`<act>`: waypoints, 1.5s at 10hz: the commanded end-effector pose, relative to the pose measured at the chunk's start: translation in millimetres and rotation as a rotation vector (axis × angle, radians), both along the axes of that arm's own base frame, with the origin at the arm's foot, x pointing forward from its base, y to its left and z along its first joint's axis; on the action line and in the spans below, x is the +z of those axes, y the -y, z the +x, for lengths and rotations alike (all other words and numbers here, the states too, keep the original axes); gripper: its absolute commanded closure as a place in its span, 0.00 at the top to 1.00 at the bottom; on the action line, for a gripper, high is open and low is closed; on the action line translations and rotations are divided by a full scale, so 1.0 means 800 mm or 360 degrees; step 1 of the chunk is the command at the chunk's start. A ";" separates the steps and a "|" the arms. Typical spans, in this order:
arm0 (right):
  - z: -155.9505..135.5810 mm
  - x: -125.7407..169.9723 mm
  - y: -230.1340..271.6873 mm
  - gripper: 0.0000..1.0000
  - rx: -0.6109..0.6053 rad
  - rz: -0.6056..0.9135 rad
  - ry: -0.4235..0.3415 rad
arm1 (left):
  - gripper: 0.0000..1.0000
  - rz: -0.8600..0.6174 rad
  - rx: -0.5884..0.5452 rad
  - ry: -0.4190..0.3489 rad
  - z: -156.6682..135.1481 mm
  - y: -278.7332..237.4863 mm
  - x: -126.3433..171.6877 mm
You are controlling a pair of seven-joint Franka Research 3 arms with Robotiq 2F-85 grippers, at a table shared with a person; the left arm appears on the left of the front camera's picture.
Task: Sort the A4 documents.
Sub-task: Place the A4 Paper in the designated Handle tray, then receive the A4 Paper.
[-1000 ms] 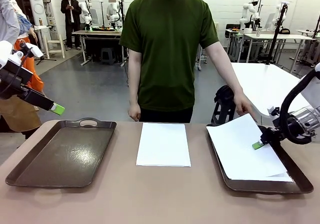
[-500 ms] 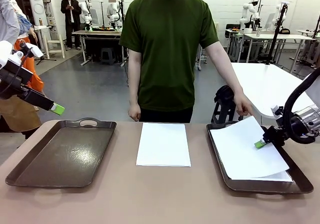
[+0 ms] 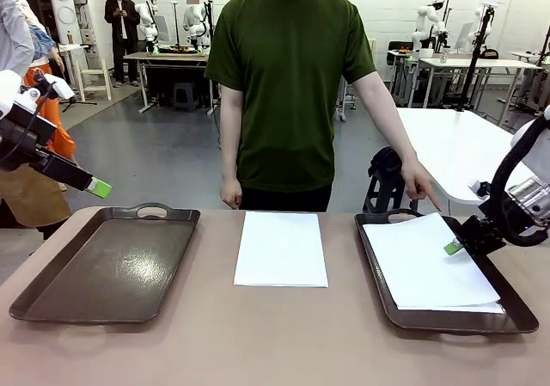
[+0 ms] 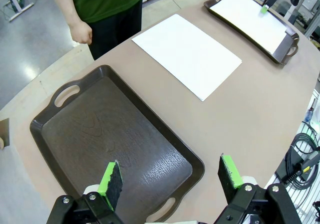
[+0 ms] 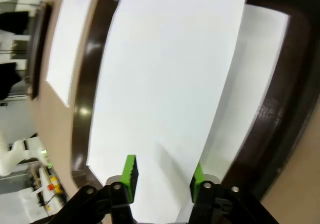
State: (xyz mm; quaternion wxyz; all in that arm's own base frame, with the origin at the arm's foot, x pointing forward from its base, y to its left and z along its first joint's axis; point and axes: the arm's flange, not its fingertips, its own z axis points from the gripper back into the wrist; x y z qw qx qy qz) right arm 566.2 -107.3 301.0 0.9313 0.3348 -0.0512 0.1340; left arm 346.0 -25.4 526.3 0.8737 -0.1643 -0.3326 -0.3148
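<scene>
right hand (image 3: pixel 453 248) hovering, fingers spread, at the edge of white a4 sheets (image 3: pixel 430 266) lying in the dark tray (image 3: pixel 455 323) at frame right, more a4 paper (image 3: pixel 281 248) lying at the centre of the table (image 3: pixel 258 352), left hand (image 3: pixel 99 188) spread wide, upper left

left gripper (image 4: pixel 171 179) at 6 o'clock with green pads spread wide, bare dark tray (image 4: pixel 115 134) beneath it, a4 sheet (image 4: pixel 187 54) on the table (image 4: pixel 260 114) toward 12, second tray (image 4: pixel 286 43) holding paper (image 4: pixel 250 17) at 1 o'clock, person's fist (image 4: pixel 81 33) at 11 o'clock
</scene>
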 end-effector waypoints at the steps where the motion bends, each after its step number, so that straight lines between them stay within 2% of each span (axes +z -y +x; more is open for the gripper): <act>1: -0.013 0.010 -0.011 0.77 -0.0058 -0.0208 -0.0002 | 1.00 -0.0010 -0.0027 0.0012 0.001 -0.004 -0.003; 2: -0.012 0.014 -0.007 0.95 -0.0071 -0.0227 0.0004 | 1.00 -0.0010 -0.0027 0.0012 0.001 -0.004 -0.003; 4: -0.012 0.022 -0.001 1.00 -0.0094 -0.0269 0.0017 | 1.00 -0.0010 -0.0027 0.0012 0.001 -0.004 -0.003; 7: -0.015 0.027 -0.003 1.00 -0.0061 -0.0313 -0.0022 | 1.00 -0.0010 -0.0027 0.0012 0.001 -0.004 -0.003; 8: -0.004 0.026 0.006 1.00 -0.0077 -0.0233 0.0036 | 1.00 -0.0010 -0.0027 0.0012 0.001 -0.004 -0.003; 15: -0.004 0.026 0.006 1.00 -0.0077 -0.0233 0.0036 | 1.00 -0.0010 -0.0027 0.0012 0.001 -0.004 -0.003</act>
